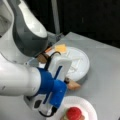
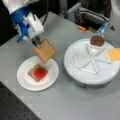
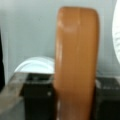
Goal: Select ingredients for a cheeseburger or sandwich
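As I log it from the console, largest first: grey surface (image 2: 75, 105); white divided tray (image 2: 91, 62) at a front view's right, carrying the dark patty (image 2: 97, 40) and cheese square (image 2: 114, 54); white paper plate (image 2: 25, 80) at a front view's left, bearing the sandwich (image 2: 37, 73), a toast square topped by a red round. The pincer (image 2: 37, 43) is clamped on the second toast square (image 2: 45, 50) by the middle of one edge, the piece hanging tilted above the plate's far rim. I judge a good placement needs the toast centred and levelled over the red round.
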Robot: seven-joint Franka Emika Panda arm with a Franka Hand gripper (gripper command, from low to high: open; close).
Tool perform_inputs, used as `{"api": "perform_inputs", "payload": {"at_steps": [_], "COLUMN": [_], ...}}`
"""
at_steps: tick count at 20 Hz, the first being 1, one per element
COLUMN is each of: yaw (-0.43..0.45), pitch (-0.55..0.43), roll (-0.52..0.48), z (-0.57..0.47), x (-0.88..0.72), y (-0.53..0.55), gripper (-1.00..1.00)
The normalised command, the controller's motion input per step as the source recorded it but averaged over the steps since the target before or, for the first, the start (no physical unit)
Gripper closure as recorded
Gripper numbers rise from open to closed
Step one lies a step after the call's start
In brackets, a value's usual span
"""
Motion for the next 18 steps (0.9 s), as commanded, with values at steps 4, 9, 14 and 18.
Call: {"api": "perform_inputs", "payload": {"at_steps": [4,9,14,18], "yaw": [0.303,0.356,0.380,0.333], "pitch": [0.059,0.082,0.037,0.043], "roll": [-0.093,-0.066,-0.008,0.006], "z": [-0.15,-0.08,-0.13,-0.13], "x": [0.27,0.31,0.43,0.47], "y": [-0.31,-0.37,-0.39,-0.36], "gripper": [1.00,1.00,1.00,1.00]}}
